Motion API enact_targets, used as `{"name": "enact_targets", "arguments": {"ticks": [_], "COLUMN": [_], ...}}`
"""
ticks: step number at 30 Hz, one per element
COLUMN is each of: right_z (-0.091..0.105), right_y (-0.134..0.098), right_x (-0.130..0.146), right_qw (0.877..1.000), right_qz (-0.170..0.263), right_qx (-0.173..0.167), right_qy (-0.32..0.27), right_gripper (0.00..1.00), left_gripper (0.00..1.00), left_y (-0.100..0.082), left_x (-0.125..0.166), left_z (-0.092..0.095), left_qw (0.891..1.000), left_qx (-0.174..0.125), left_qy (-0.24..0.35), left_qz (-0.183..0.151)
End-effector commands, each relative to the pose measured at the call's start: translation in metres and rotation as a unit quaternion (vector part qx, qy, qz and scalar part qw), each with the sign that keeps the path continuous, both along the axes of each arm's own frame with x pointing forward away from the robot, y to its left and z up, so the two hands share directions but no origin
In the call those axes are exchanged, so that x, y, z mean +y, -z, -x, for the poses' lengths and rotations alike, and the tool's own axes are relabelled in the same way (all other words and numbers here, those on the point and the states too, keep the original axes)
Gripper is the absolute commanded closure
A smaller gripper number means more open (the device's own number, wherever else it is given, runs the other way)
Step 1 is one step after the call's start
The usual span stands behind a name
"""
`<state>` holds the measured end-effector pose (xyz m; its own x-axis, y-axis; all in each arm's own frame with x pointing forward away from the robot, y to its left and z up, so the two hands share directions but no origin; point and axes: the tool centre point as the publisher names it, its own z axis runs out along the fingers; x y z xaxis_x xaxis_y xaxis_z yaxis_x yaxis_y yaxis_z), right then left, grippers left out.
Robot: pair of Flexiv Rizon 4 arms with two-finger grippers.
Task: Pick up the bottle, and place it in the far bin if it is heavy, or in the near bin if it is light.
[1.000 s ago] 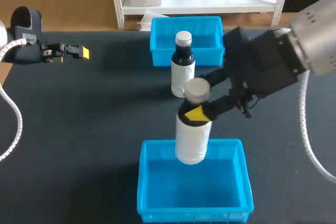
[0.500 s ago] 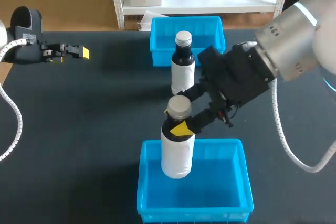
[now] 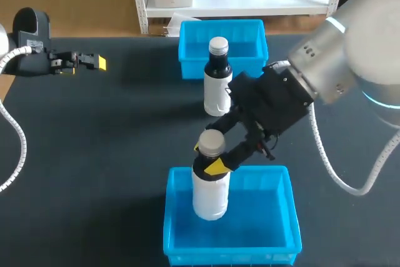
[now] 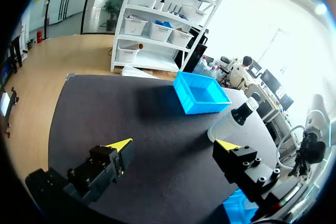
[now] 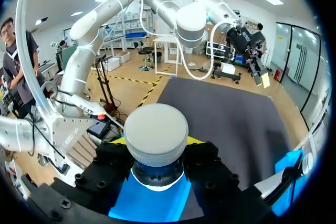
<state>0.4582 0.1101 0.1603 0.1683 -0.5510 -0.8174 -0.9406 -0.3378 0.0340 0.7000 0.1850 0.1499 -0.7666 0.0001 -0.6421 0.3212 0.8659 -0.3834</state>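
The head camera looks down from above and behind onto the whole table at middle range, taking in both arms, the far bin, the near bin and both bottles. The left wrist camera looks low across the table past the spread fingers of the left gripper; the far bin and the other bottle lie well ahead of them, and the head view shows both too. The right wrist camera sits very close to the held bottle between the fingers of the right gripper, with the near bin under them and the left gripper far ahead.
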Motion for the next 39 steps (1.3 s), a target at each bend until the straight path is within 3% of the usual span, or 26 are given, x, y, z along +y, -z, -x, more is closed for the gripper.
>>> {"name": "enact_targets", "arguments": {"ticks": [1,19,21,23,28,29,30,39], "right_z": [-0.006,-0.010,-0.010,-0.010,-0.010,-0.010,-0.010,-0.018], "right_y": [0.008,0.032,0.034,0.035,0.036,0.036,0.036,0.027], "right_x": [0.007,0.013,0.013,0.014,0.014,0.014,0.014,-0.004], "right_qw": [1.000,0.998,0.998,0.997,0.997,0.997,0.997,0.998], "right_qz": [-0.005,0.013,0.015,0.017,0.021,0.023,0.025,0.042], "right_qx": [0.006,0.006,0.008,0.009,0.011,0.011,0.011,0.006], "right_qy": [-0.023,-0.066,-0.067,-0.069,-0.073,-0.074,-0.074,-0.053], "right_gripper": [1.00,1.00,0.96,0.87,0.51,0.11,0.00,0.00], "left_gripper": [0.00,0.00,0.00,0.00,0.00,0.00,0.00,0.00], "left_y": [0.000,0.000,0.000,0.000,0.000,0.000,0.000,0.000], "left_x": [0.000,0.000,0.000,0.000,0.000,0.000,0.000,0.000], "left_z": [0.000,0.000,0.000,0.000,0.000,0.000,0.000,0.000], "left_qw": [1.000,1.000,1.000,1.000,1.000,1.000,1.000,1.000], "left_qx": [0.000,0.000,0.000,0.000,0.000,0.000,0.000,0.000], "left_qy": [0.000,0.000,0.000,0.000,0.000,0.000,0.000,0.000], "left_qz": [0.000,0.000,0.000,0.000,0.000,0.000,0.000,0.000]}}
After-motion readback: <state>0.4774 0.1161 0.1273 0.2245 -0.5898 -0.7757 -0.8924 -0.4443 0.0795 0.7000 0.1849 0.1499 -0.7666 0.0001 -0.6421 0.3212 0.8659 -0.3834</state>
